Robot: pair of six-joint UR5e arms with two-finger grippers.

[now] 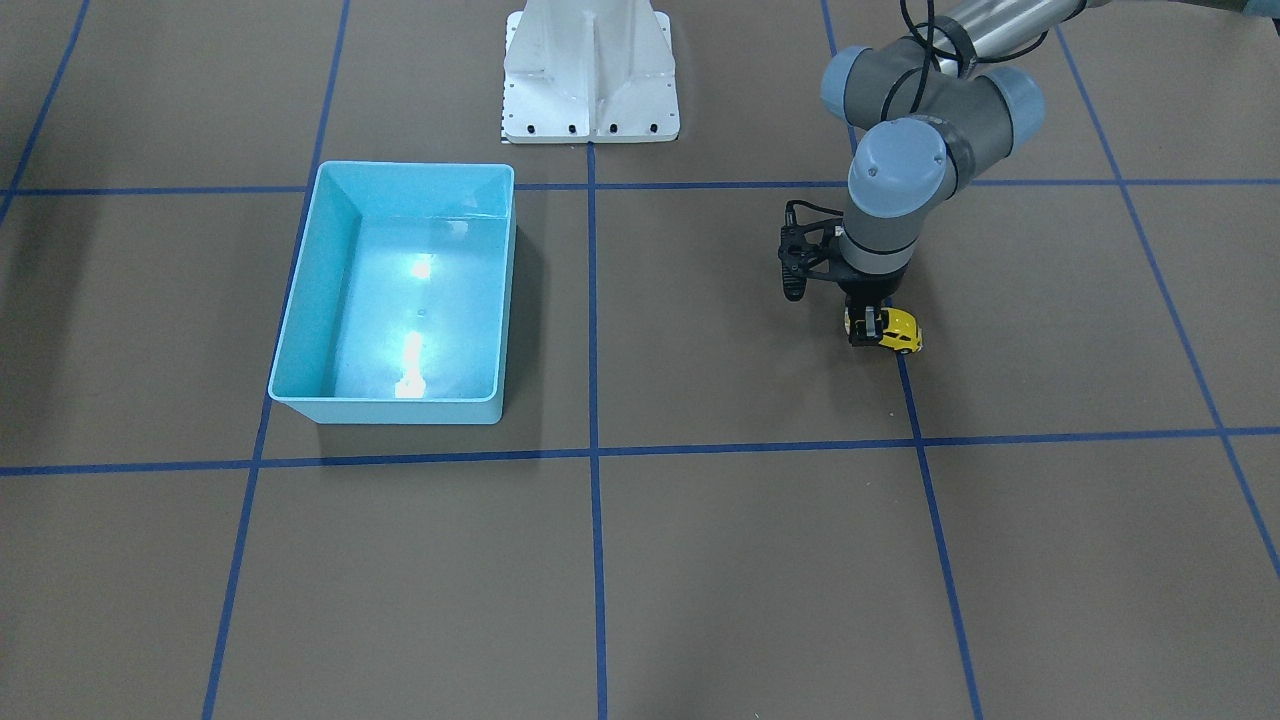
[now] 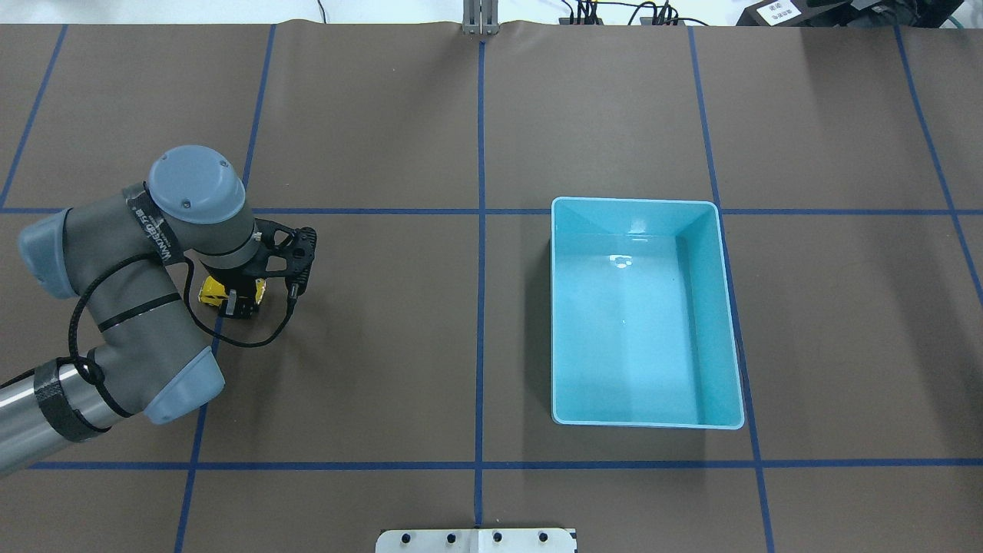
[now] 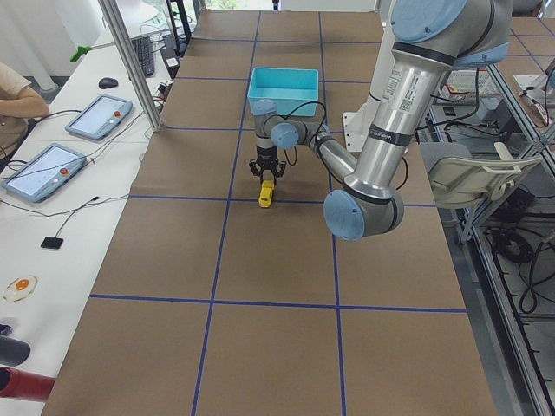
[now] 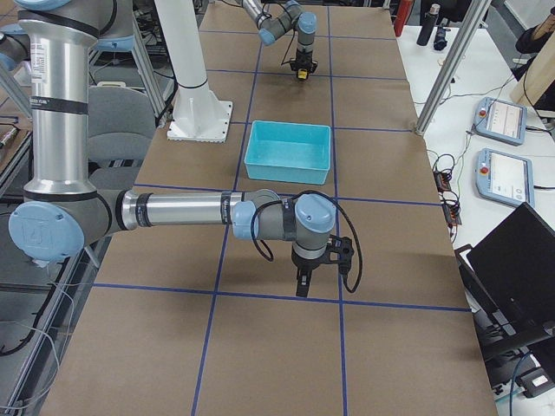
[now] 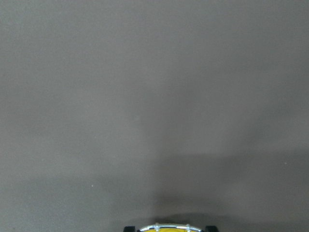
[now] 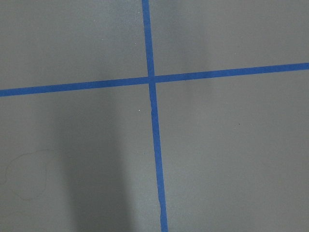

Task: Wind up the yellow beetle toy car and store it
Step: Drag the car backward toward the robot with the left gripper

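The yellow beetle toy car [image 1: 900, 333] stands on the brown table on a blue tape line, on my left side. My left gripper [image 1: 868, 330] points straight down and its fingers are closed on the car's sides. The car also shows in the overhead view [image 2: 213, 290] under the left gripper [image 2: 239, 303], and as a yellow sliver with a pale bumper at the bottom of the left wrist view [image 5: 164, 228]. My right gripper [image 4: 301, 286] shows only in the exterior right view, low over the table far from the car; I cannot tell whether it is open or shut.
The light-blue bin [image 2: 723, 322] stands open and empty on the other side of the table's centre line, also in the front view [image 1: 390, 408]. The white robot base plate [image 1: 590, 110] is behind it. Blue tape lines grid the table.
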